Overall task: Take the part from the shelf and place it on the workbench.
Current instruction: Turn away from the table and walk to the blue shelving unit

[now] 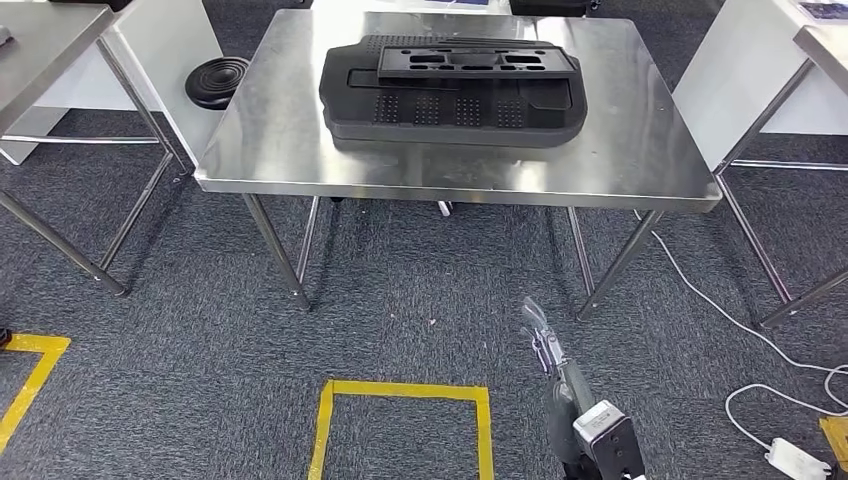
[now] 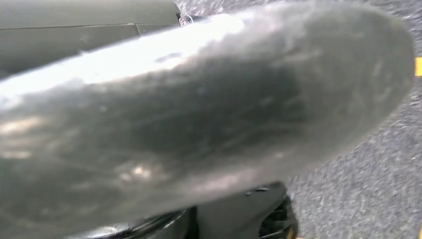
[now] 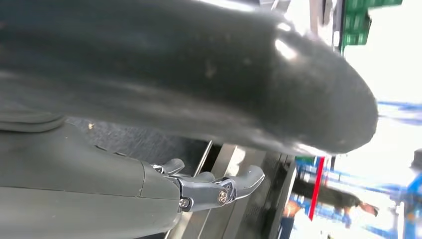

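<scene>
The black moulded part [image 1: 455, 95], a wide flat tray with a narrower slotted piece on top, lies on the steel workbench [image 1: 270, 150] ahead of me. My right hand [image 1: 543, 340] hangs low in front of the bench, well short of it, fingers stretched out and holding nothing. In the right wrist view its fingers [image 3: 219, 186] point toward the bench and the thick thumb [image 3: 199, 74] crosses above them. The left wrist view shows my left hand's thumb [image 2: 199, 114] very close and blurred; its fingers are hidden.
Steel tables stand at the far left [image 1: 40, 40] and far right [image 1: 825, 40]. A black round disc [image 1: 216, 80] sits by the bench's left corner. A white cable [image 1: 740, 330] and adapter [image 1: 797, 458] lie on the carpet at right. Yellow tape [image 1: 400, 392] marks a square.
</scene>
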Action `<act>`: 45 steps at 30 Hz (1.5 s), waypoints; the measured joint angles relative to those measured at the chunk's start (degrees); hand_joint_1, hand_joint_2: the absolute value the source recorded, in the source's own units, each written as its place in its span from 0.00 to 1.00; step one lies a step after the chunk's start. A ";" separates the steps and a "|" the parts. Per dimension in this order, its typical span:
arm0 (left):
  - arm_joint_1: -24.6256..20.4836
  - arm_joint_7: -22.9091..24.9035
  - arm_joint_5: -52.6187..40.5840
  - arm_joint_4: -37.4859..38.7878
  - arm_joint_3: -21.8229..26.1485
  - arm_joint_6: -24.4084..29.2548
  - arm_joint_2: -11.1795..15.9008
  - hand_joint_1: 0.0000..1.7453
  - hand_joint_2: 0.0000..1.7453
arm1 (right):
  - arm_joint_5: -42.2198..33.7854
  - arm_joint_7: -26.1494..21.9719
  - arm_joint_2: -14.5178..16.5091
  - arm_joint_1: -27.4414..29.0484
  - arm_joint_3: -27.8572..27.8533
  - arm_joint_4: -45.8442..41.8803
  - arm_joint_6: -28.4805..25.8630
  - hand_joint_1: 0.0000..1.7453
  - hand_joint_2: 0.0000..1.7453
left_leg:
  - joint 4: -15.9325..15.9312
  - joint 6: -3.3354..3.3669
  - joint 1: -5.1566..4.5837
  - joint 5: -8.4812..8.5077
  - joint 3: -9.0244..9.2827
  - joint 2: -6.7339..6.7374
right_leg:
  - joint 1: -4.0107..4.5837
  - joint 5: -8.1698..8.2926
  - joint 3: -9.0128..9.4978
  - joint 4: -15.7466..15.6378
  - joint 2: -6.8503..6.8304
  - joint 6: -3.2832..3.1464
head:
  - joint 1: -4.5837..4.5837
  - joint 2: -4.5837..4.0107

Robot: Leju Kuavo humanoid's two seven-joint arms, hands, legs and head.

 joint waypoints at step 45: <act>-0.21 -0.61 -1.84 0.02 0.51 0.83 -0.08 0.00 0.00 | 42.87 5.26 11.44 -18.41 -63.15 91.69 -10.32 0.00 0.00 | -5.22 2.30 -0.09 -1.63 8.43 0.16 | 0.49 1.22 -8.55 5.55 0.12 1.75 | 0.42 0.00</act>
